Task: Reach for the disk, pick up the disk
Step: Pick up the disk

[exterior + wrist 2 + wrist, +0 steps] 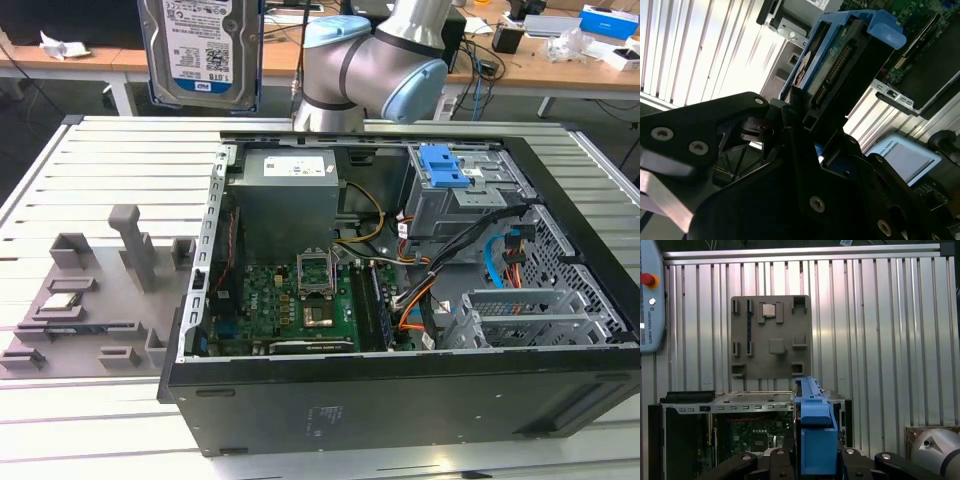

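Note:
The disk (200, 50) hangs high above the slatted table at the exterior view's left, upright, its white-and-blue label facing the camera. In the second wrist view the disk (835, 65) appears edge-on, with its connector row and blue rails showing. My gripper (810, 117) is shut on it, a black finger pressing on each side. In the first wrist view the blue rail of the disk (815, 435) stands between the two black fingers of my gripper (815, 462). The grey and blue arm (370, 60) bends behind the computer case.
An open black computer case (400, 410) lies on the slatted table (120, 160), with a motherboard and a drive cage with a blue latch (450, 168) inside. A grey fixture plate (90, 300) lies at the exterior view's left. A pendant (650, 300) rests on the table.

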Controlling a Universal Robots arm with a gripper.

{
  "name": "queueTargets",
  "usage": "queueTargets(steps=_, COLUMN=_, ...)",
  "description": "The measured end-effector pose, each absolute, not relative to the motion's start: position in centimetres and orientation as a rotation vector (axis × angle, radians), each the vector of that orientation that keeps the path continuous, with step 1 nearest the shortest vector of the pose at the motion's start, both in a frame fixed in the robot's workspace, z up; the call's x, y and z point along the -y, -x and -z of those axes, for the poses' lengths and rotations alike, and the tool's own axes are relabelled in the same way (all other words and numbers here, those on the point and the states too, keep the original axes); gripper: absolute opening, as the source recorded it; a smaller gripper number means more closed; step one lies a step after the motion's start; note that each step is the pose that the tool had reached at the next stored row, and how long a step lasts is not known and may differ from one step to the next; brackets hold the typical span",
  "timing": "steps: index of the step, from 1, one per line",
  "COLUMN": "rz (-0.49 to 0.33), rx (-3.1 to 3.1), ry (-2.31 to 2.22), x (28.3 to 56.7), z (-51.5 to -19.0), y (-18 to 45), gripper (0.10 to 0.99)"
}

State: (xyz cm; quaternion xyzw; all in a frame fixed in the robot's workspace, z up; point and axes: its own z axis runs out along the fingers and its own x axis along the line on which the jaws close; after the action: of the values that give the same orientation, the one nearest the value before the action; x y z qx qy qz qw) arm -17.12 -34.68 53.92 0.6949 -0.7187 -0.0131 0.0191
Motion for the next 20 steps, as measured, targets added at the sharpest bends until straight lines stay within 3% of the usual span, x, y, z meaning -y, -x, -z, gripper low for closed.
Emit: queueTargets(steps=20, rz=0.04, rx=2.23, ry=-2.157, x=34.7, z=-53.9, y=10.6, gripper=0.365)
